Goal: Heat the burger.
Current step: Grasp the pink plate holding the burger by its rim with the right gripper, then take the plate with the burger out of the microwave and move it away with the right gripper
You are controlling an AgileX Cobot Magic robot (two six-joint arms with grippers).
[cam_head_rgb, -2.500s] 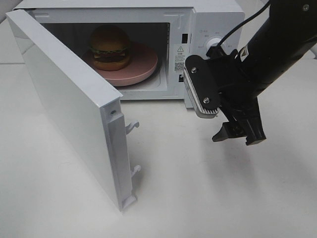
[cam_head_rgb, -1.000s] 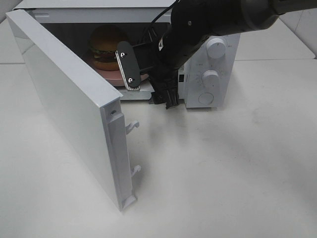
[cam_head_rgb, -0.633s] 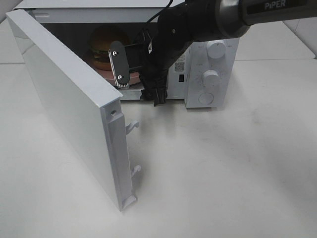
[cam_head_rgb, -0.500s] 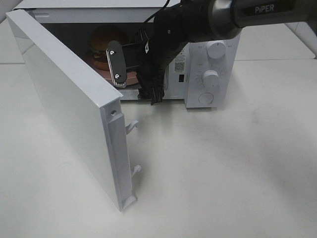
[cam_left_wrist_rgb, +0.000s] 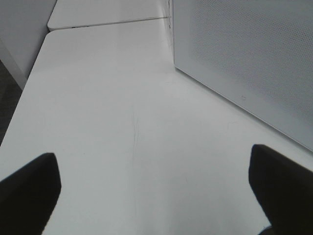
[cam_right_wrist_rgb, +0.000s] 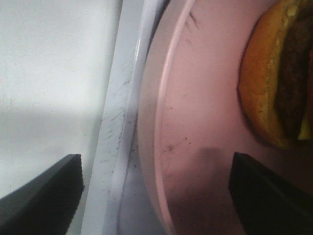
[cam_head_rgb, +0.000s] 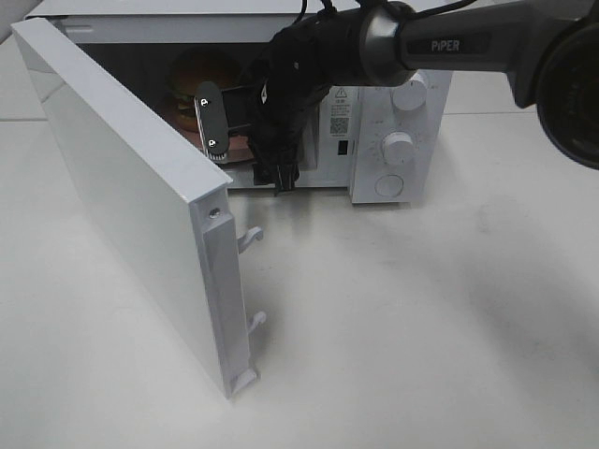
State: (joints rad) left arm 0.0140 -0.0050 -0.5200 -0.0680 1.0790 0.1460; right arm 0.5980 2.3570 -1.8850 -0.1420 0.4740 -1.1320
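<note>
The small round burger with its glossy brown bun sits on a smooth pink round plate inside the boxy white microwave. The right tool straddles the plate's rim, jaws apart; the left tool hangs spread above the matte white table.

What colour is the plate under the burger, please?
Pink; the plate shows best in the right wrist view, with the burger on it.

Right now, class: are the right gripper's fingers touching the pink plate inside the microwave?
Apart. The right wrist view shows the fingers spread wide on either side of the pink plate rim, with visible space between each and the plate.
</note>
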